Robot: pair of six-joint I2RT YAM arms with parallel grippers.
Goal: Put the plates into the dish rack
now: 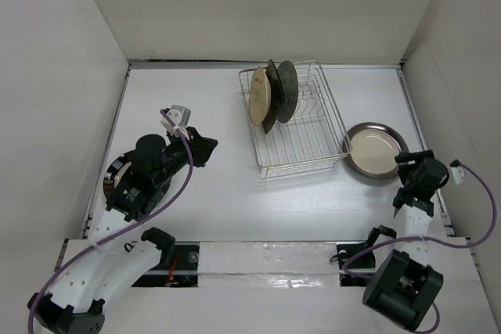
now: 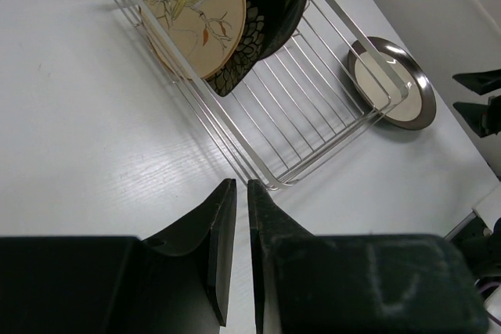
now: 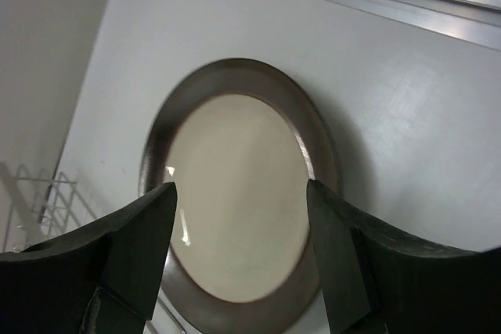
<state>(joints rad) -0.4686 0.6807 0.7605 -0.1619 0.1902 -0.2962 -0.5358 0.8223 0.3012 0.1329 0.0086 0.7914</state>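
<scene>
Big white counter (image 1: pixel 227 209) first, and toward its far side the silver wire dish rack (image 1: pixel 305 168), our landmark. Standing on edge at the rack's far-left end is a tan round plate with a painted bird (image 2: pixel 188 13), with dark plates (image 1: pixel 285 87) leaning right behind it. The near half of the rack is bare wire, so plenty of slots are free. Just off the rack's near-right corner a cream-centred plate with a dark rim (image 1: pixel 374 150) lies flat on the counter, close enough that I can't tell whether they touch. The right hand (image 3: pixel 240 187) hovers over it, fingers spread wide and holding nothing. The left hand (image 2: pixel 239 185), well to the rack's left, has its fingers pressed almost together and is empty. I'd say the grasp comes next: take the rim on the side away from the rack, pinch it firmly, tip the plate upright, then lower it into the slot next to the dark plates, watching that corner wire.
</scene>
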